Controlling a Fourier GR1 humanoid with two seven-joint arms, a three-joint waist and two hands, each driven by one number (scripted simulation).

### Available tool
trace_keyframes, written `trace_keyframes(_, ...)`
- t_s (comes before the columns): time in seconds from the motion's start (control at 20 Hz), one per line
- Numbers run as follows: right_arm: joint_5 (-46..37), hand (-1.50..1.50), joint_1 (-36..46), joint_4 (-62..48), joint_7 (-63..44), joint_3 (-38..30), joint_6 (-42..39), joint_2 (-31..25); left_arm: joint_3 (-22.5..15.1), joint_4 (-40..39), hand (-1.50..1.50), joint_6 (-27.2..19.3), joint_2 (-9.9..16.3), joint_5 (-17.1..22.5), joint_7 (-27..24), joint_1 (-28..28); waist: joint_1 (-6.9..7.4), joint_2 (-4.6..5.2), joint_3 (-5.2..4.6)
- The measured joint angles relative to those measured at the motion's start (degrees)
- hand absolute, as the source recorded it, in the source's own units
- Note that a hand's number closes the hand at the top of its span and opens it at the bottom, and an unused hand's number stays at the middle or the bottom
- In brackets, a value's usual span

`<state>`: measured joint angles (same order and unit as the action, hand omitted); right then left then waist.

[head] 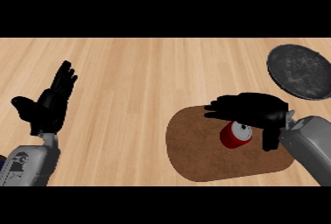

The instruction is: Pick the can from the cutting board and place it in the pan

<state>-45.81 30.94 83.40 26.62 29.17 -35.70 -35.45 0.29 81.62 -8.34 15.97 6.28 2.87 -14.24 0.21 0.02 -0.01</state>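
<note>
Red-sided with a pale silver top, the can stands on the brown cutting board, under my right hand, whose fingers curl over it and seem to close round it, though contact is hard to judge. Dark grey pan holds nothing. My left hand rests open at left.

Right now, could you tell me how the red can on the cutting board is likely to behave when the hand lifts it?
The red can looks round-sided, so it would probably roll if it tipped over on the cutting board. It seems rigid and small, so likely light and unbending. The right hand arches over it and hides part of it, so whether its surface is slippery cannot be judged.
</note>
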Motion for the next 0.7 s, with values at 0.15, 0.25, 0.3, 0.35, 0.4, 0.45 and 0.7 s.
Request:
trace_keyframes(0.15, -2.91, -1.5, -0.14, -1.3, 0.53, 0.43, 0.65, 1.06, 0.5, 1.11, 0.0, 0.4, -0.03, -0.25, 1.24, 0.18, 0.04, 0.0, 0.02)
trace_keyframes(0.25, -4.31, -1.5, 0.1, -2.49, 0.27, 0.68, 0.72, 2.32, 0.19, 2.28, 0.0, -0.14, -0.69, -0.94, 1.91, 0.68, 0.12, -0.01, 0.0)
trace_keyframes(0.3, -4.93, -1.5, -0.65, -1.93, 0.14, 0.74, 0.62, 2.43, 0.45, 3.09, 0.0, 0.37, -0.49, -0.79, 2.12, 1.2, 0.08, -0.03, 0.01)
trace_keyframes(0.35, -5.63, -1.5, -0.55, -2.68, 0.52, 0.9, 0.81, 2.55, 1.09, 3.58, 0.0, 0.86, 0.14, -0.45, 3.01, 0.94, 0.11, -0.03, 0.01)
trace_keyframes(0.4, -6.1, -1.5, -0.38, -2.6, 0.09, 0.82, 0.21, 3.13, 0.97, 3.36, 0.0, 0.71, -0.27, -0.93, 2.75, 0.91, 0.07, -0.02, 0.02)
trace_keyframes(0.45, -6.86, -1.5, -0.29, -3.33, -0.19, 1.18, 0.22, 3.96, 0.83, 2.38, 0.0, 0.42, -0.88, -1.48, 2.03, 0.44, 0.04, -0.01, 0.0)
trace_keyframes(0.7, -8.91, 1.5, 0.39, -6.34, 3.46, 3.27, 2.18, 5.09, 1.03, 1.84, 0.0, 1.2, -1.53, -1.83, 0.99, 0.92, 0.07, -0.19, -0.21)
